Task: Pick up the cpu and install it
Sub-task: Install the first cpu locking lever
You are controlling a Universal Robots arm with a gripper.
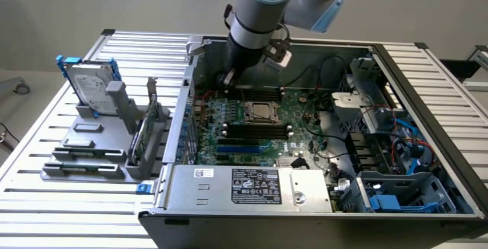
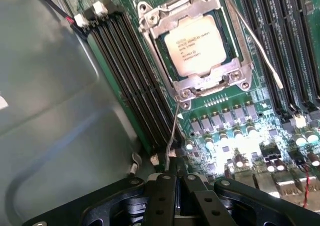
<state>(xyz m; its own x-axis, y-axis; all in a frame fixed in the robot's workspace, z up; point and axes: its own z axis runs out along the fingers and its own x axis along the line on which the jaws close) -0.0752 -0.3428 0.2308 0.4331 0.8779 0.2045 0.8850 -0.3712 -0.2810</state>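
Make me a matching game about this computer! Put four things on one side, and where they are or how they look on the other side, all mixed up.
Things:
1. cpu
2. hard drive
3. hand
4. memory slots

Matches:
A. shut, inside the case
B. long and black, beside the socket
C. lying flat in the metal socket
D. standing upright outside the case

Pairs: 1-C, 2-D, 3-A, 4-B.
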